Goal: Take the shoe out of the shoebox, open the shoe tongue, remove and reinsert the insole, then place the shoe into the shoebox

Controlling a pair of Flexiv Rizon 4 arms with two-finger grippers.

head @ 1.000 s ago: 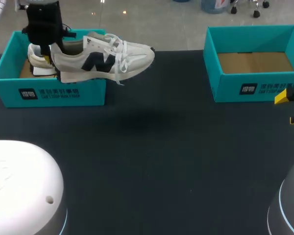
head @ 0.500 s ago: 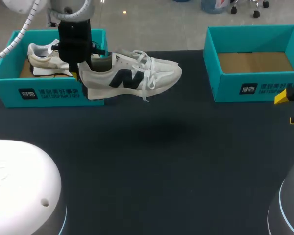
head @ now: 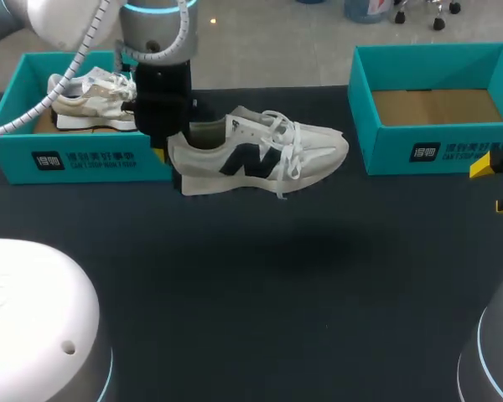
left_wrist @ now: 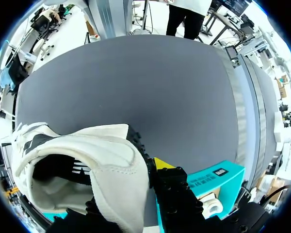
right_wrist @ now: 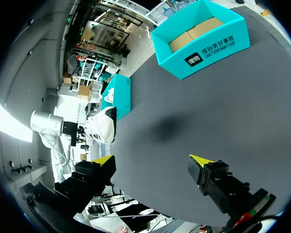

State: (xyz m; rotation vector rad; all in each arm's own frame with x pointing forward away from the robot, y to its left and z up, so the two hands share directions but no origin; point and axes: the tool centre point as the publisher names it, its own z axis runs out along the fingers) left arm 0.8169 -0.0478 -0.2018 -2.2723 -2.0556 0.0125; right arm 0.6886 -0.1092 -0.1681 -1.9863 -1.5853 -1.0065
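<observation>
The dark surface (head: 260, 285) carries two teal boxes; the left box (head: 84, 163) holds a second shoe (head: 88, 96), and the right box (head: 436, 151) shows only its cardboard floor; the left arm (head: 155, 50) comes in over the left box and hangs the shoe (head: 260, 159) in the air just beside that box, sole level, toe toward the right box, probably so it can be set down mid-surface where both arms reach; the left hand (head: 169, 161) is clenched on its heel, which leaves the laced front free for the tongue work; the right hand (right_wrist: 153, 164) waits near the right box, fingers spread wide, grasping nothing.
</observation>
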